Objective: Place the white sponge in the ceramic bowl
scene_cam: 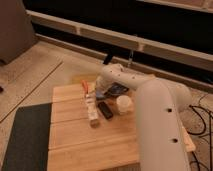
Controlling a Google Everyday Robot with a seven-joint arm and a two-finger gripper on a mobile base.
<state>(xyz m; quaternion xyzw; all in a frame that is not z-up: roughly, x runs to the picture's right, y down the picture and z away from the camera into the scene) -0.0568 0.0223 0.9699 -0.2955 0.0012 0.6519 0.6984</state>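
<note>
The gripper (103, 91) is held over the far part of the wooden table (75, 145); its grip cannot be told. The white sponge (99, 94) is seen beside it, at 9 o'clock of the ceramic bowl (119, 90).

We see a wooden table (90, 147) bearing a whitish-beige bar (91, 113), a black block (105, 110) just beside it and a white cup (123, 104), all near the gripper (103, 94) toward the far edge, with a dark mat (27, 137) alongside.
</note>
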